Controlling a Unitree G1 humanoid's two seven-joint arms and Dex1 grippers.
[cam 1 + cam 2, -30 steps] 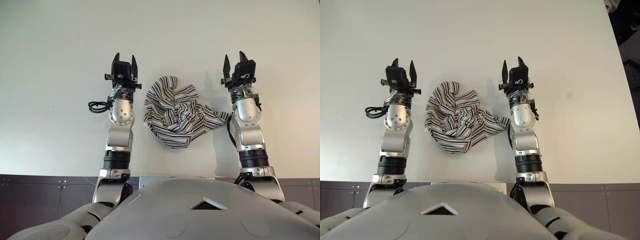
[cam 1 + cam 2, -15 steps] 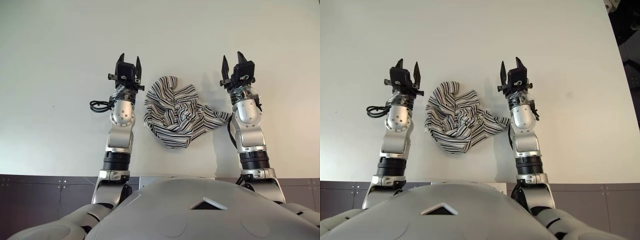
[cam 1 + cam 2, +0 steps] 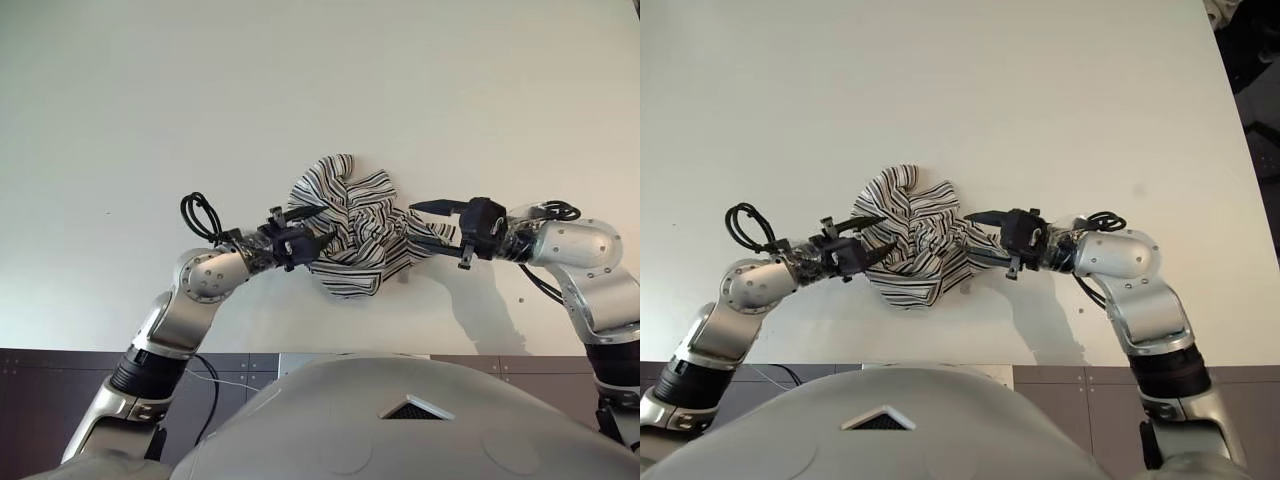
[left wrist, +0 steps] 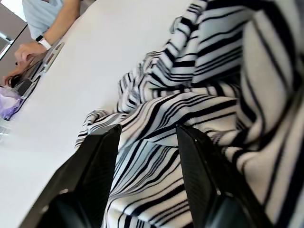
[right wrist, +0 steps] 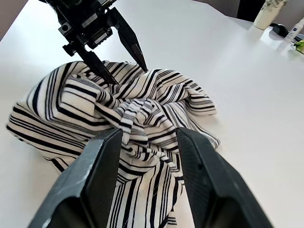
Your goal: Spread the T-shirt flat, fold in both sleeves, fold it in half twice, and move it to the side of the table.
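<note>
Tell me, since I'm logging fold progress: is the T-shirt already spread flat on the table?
No, the T-shirt lies in a crumpled, bunched heap on the table.

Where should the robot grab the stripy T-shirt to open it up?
The T-shirt lies crumpled in a heap, so the loose outer folds are probably the best pinch: the left gripper coming in from its left side, the right gripper from its right.

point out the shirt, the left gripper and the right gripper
shirt (image 3: 918,262), right eye view, on the striped cloth near the heap's middle
left gripper (image 3: 878,234), right eye view, midway between its open fingertips
right gripper (image 3: 975,238), right eye view, midway between its open fingertips
</note>
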